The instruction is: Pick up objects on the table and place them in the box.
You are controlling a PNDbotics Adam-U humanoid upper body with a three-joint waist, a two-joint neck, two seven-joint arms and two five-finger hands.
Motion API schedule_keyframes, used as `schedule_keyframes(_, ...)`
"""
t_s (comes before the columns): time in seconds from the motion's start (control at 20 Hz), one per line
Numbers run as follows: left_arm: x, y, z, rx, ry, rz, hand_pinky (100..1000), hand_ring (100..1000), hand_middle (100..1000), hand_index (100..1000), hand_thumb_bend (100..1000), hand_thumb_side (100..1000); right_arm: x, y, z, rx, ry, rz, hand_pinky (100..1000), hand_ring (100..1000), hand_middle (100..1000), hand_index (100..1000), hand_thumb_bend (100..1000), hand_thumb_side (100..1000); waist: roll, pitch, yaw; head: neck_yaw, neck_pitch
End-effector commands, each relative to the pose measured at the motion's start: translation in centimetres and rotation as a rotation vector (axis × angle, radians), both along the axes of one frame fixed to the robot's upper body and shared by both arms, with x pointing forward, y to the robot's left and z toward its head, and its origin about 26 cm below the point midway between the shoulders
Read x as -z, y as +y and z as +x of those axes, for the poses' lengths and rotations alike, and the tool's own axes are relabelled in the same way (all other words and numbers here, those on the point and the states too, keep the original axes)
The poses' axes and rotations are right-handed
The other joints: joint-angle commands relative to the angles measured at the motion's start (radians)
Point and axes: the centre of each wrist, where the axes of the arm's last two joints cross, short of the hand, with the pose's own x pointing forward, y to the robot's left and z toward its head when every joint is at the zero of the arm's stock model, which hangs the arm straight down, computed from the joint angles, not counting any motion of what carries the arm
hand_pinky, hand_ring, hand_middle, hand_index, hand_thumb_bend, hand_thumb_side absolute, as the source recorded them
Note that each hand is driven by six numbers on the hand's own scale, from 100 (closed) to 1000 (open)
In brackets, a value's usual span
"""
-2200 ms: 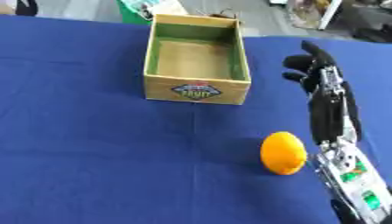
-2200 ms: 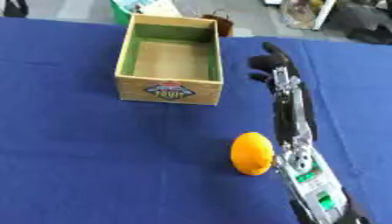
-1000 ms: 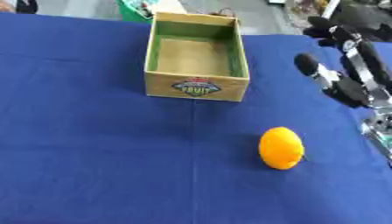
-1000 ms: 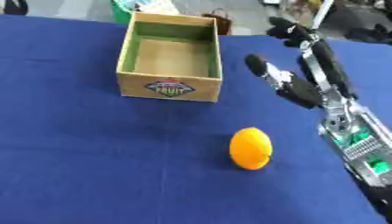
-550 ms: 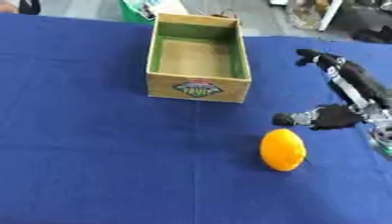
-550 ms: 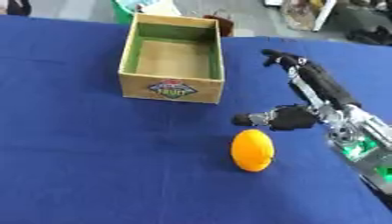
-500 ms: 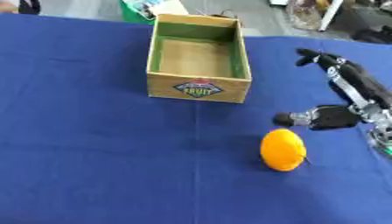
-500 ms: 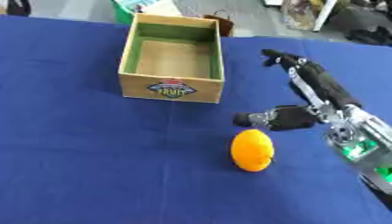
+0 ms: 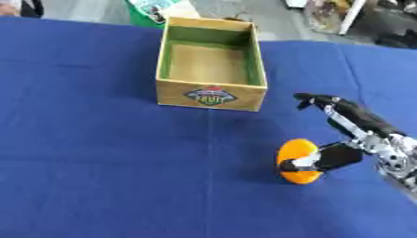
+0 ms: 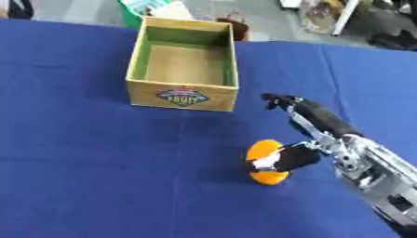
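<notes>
An orange point(image 9: 294, 149) lies on the blue table point(image 9: 97, 162), right of centre and nearer than the box. The open cardboard box point(image 9: 211, 95), green inside with a fruit label on its front wall, stands empty at the upper middle. My right hand point(image 9: 368, 137) comes in from the lower right. Its thumb point(image 9: 327, 160) hovers over the orange's middle, not yet gripping it. Its fingers point(image 9: 323, 102) stretch straight toward the upper left, past the orange and short of the box's right corner. The left hand shows in neither view.
Beyond the table's far edge there is a green container point(image 9: 151, 6) behind the box and clutter at the upper right point(image 9: 342, 14). Blue cloth stretches bare to the left and in front of the box.
The right hand has dropped and moved left over the orange; its thumb, just above the fruit before, now hovers over its middle. Orange and box have stayed put.
</notes>
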Motion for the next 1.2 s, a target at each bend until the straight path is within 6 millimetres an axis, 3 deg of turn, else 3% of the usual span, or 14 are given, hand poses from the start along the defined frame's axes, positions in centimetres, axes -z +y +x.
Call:
schedule_keyframes(0.05, -1.1, 0.0, -0.2, 0.004, -0.031, 0.029, 467, 348, 413, 644, 100, 795, -0.9, -0.2, -0.2, 0.001, 0.026, -0.036, 931, 936, 813, 1000, 826, 538, 0.003, -0.012, 0.001, -0.001, -0.011)
schedule_keyframes(0.85, -1.2, 0.0, -0.1, 0.008, -0.036, 0.031, 468, 348, 413, 643, 100, 795, -1.6, -1.4, -0.2, 0.035, 0.19, -0.155, 945, 952, 856, 993, 751, 508, -0.004, -0.005, 0.004, 0.008, -0.018)
schedule_keyframes(1.05, -1.3, 0.0, -0.1, 0.01, -0.036, 0.033, 468, 348, 413, 643, 100, 795, -2.0, -1.5, -0.1, 0.034, 0.228, -0.161, 933, 939, 835, 969, 727, 476, -0.004, -0.005, 0.003, 0.011, -0.021)
schedule_keyframes(1.15, -1.3, 0.0, -0.1, 0.009, -0.036, 0.033, 468, 348, 413, 643, 100, 795, -2.1, -1.6, 0.0, 0.033, 0.231, -0.161, 927, 929, 787, 921, 684, 458, -0.004, -0.004, 0.002, 0.011, -0.022)
schedule_keyframes(1.2, -1.3, 0.0, -0.1, 0.009, -0.036, 0.033, 468, 348, 413, 643, 100, 795, -2.1, -1.6, 0.0, 0.035, 0.23, -0.16, 921, 920, 745, 889, 613, 449, -0.004, -0.004, 0.002, 0.011, -0.022)
